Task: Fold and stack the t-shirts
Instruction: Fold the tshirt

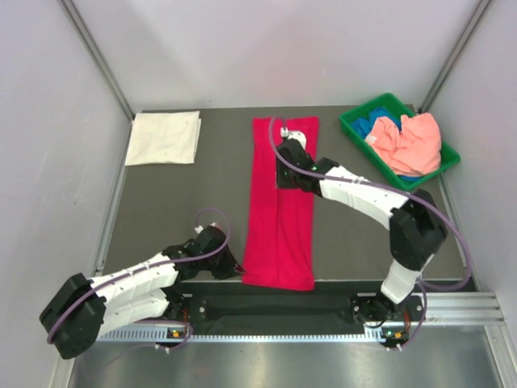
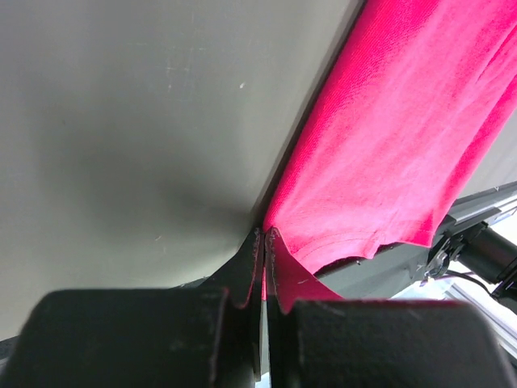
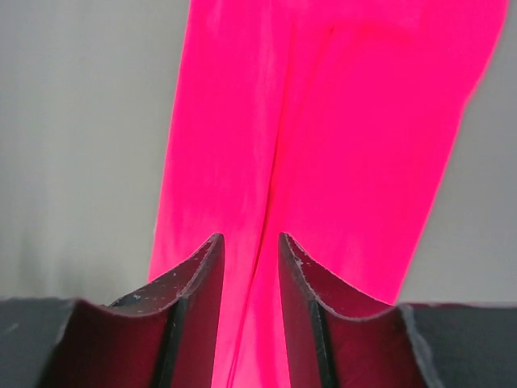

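The crimson-red t-shirt (image 1: 281, 206) lies folded into a long strip down the middle of the table. My left gripper (image 1: 237, 267) is at its near left corner. In the left wrist view the jaws (image 2: 266, 236) are shut on that corner of the red cloth (image 2: 396, 137). My right gripper (image 1: 284, 176) is over the far half of the strip. Its jaws (image 3: 250, 242) stand part open well above the red cloth (image 3: 339, 121), astride its centre fold line. The white t-shirt (image 1: 164, 137) lies folded square at the far left. The salmon-pink t-shirt (image 1: 410, 142) and a bit of the blue one (image 1: 380, 126) lie in the bin.
The green plastic bin (image 1: 353, 128) stands at the far right corner. Grey walls close in the table on the left, right and back. A metal rail (image 1: 452, 307) runs along the near edge by the arm bases.
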Motion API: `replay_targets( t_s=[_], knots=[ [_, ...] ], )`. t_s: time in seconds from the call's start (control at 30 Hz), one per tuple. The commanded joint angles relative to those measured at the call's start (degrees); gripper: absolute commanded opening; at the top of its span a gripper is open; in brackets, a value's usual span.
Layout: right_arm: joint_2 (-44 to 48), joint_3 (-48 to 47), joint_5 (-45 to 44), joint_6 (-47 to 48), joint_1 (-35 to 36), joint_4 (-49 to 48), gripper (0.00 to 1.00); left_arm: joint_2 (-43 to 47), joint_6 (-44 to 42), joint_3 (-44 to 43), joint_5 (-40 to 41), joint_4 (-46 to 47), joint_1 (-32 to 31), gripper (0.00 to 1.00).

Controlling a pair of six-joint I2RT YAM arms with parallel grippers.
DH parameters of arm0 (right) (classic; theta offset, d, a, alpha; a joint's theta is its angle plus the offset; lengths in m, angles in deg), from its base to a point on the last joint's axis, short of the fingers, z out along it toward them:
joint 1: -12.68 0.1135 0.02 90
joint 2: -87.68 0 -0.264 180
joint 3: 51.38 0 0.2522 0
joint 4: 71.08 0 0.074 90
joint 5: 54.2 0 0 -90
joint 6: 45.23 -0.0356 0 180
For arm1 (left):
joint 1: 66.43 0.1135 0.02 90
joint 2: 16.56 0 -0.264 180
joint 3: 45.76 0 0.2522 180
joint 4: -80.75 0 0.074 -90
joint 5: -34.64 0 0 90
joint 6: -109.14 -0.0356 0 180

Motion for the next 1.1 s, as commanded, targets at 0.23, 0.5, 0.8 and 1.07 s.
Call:
replay_targets(
  t_s=[0.23,0.5,0.8,1.07],
  knots=[
    [-19.4,-15.3,6.0,12.2,-6.1,-3.1,0.3,1.7,-0.4,0.9,2.3,-4.2,-0.9,0.0],
    [-25.9,-21.1,7.1,13.0,-8.0,-2.4,0.31,1.7,0.3,1.1,2.8,-4.0,-1.5,0.0],
    [-30.5,-24.1,8.3,11.4,-8.9,-2.1,0.31,0.9,0.4,0.7,3.1,-3.8,-2.0,0.0],
    [-33.2,-25.8,4.0,8.7,-10.2,-0.5,0.0,2.1,2.0,1.8,3.3,-3.9,-2.8,0.0]
  ],
)
